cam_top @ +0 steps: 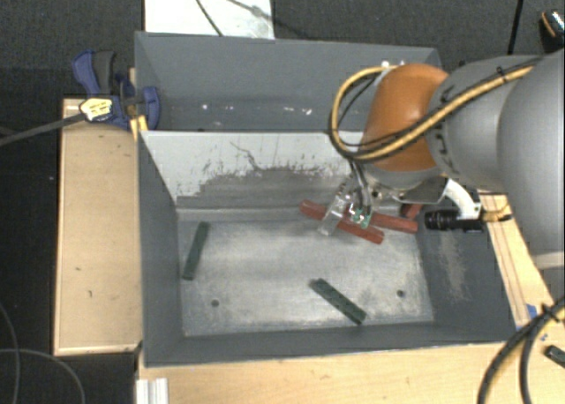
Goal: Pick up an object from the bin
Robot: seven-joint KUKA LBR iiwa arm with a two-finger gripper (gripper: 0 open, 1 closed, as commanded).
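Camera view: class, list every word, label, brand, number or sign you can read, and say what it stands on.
None can be read.
The grey bin, the red sticks, the left dark green bar, the front dark green bar and the orange wrist cover bear no words, numbers or signs.
Any marking on the claw is too small to tell.

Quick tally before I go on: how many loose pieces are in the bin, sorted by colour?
Red sticks: 2, both at the back right by the gripper, partly hidden by it.
Dark green sticks: 2, one at the left, one near the front wall.
Total: 4
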